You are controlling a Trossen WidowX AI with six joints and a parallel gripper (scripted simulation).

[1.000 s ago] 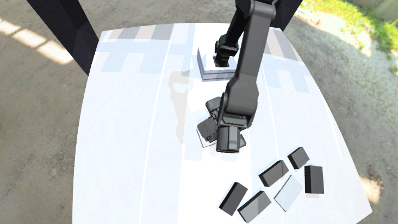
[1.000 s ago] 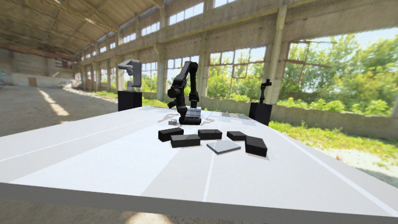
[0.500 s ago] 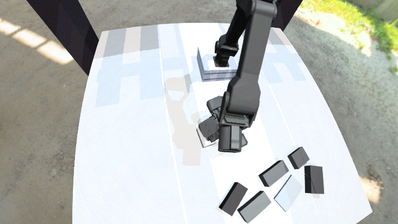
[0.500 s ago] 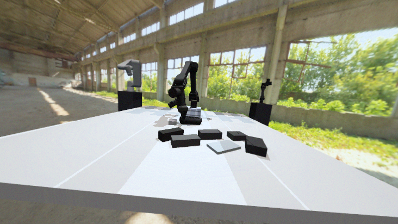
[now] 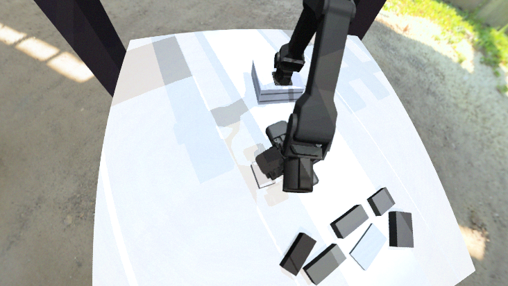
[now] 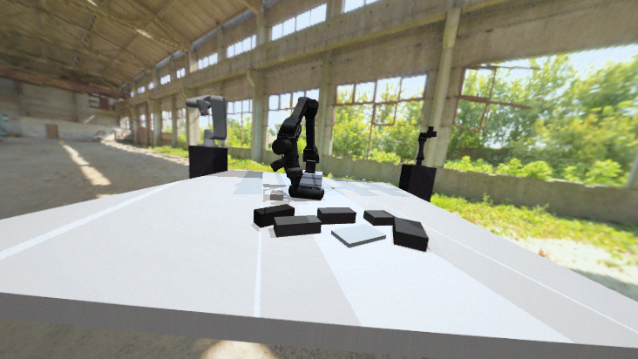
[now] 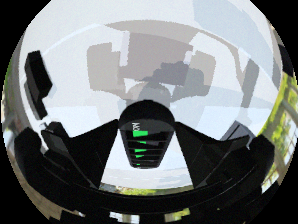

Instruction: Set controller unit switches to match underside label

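The dark grey controller unit [image 7: 148, 111] shows between the fingers in the wrist view, with its row of rocker switches [image 7: 146, 150] facing the camera. Several green patches show on the left side of the row; the lower switches are too small to read. My gripper [image 7: 147, 124] is shut on the unit, a fingertip against each long side. The label is out of sight. In the top and exterior views the arm hides the unit, and I cannot tell whether it touches the bench.
Several dark blocks [image 5: 298, 255] [image 6: 297, 226] lie around a pale flat plate [image 5: 368, 246] [image 6: 358, 234], toward the exterior camera. A pale block [image 5: 280, 96] [image 6: 311, 179] is at the arm's base. A small grey module [image 6: 276, 196] lies beside the gripper.
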